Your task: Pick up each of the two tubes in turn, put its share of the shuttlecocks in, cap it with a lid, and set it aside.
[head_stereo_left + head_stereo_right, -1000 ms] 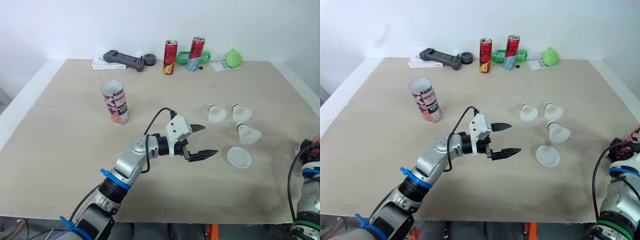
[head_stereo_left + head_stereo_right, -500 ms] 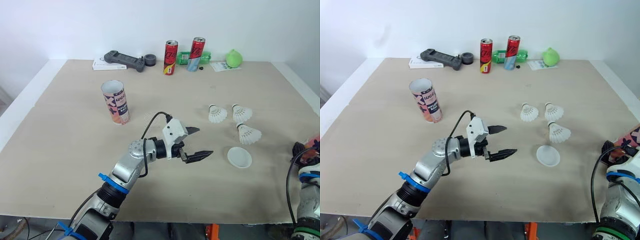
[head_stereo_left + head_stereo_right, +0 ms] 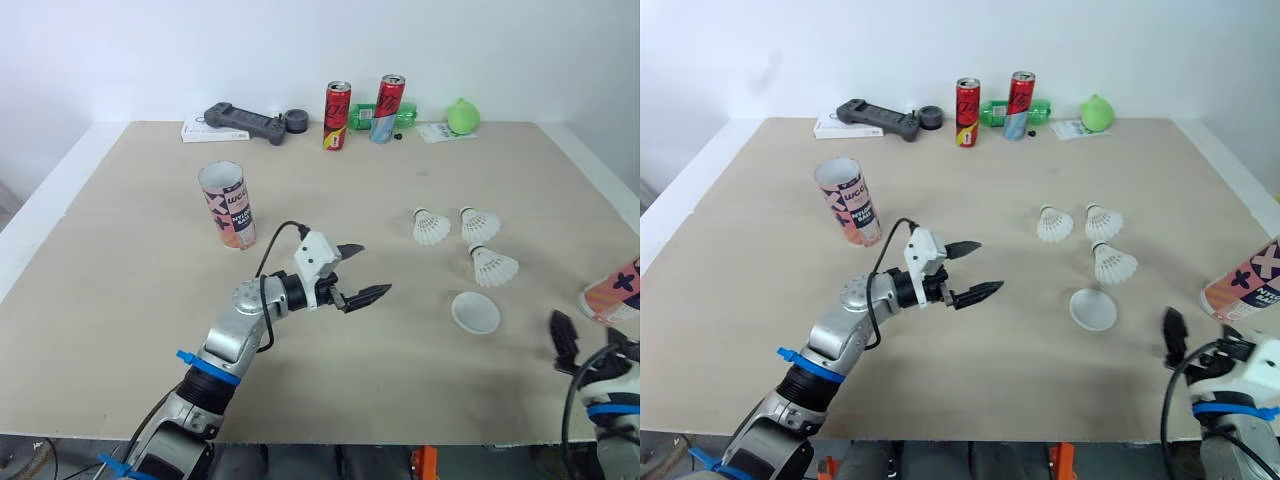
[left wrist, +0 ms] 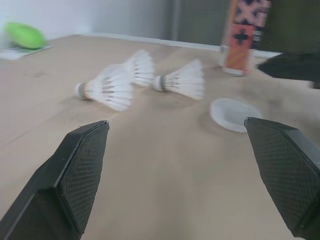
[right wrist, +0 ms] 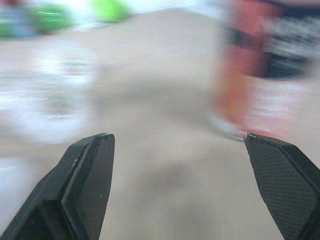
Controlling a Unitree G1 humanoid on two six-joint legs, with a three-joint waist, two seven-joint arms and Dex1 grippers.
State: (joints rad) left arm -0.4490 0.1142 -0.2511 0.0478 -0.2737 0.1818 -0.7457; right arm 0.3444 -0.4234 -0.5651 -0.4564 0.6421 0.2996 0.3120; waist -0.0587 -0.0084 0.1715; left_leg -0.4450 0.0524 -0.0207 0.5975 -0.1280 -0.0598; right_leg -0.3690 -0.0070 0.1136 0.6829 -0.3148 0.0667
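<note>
Black and spread wide, the right gripper (image 5: 177,136) hangs empty over the near right corner of the table (image 3: 120,280). It is close to a pink tube (image 3: 1250,282) standing upright at the right edge. The left gripper (image 3: 374,268) is also wide open and holds nothing, its tips aimed toward the white lid (image 3: 476,312) lying flat, apart from it. Beyond the lid lie three shuttlecocks (image 3: 494,266). A second open tube (image 3: 227,205) stands to the left. Two cans (image 3: 338,115) stand at the far edge.
</note>
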